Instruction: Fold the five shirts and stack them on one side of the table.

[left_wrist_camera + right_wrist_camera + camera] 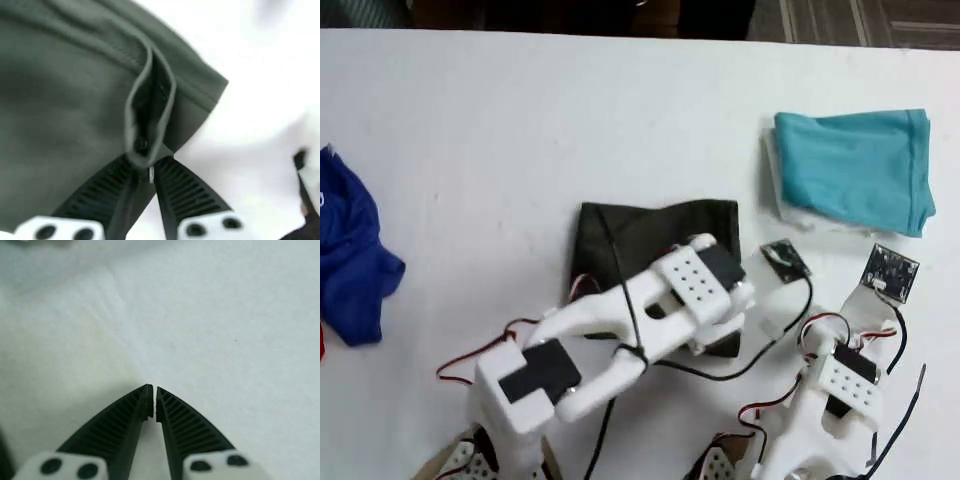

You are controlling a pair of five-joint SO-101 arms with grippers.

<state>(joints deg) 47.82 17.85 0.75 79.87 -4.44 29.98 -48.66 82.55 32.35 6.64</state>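
No text, label, number or sign can be read in any of the views. A small pale mark is seen on the blue shirt (350,250) at the left edge of the table (470,120), but it is cut off by the frame and cannot be made out.
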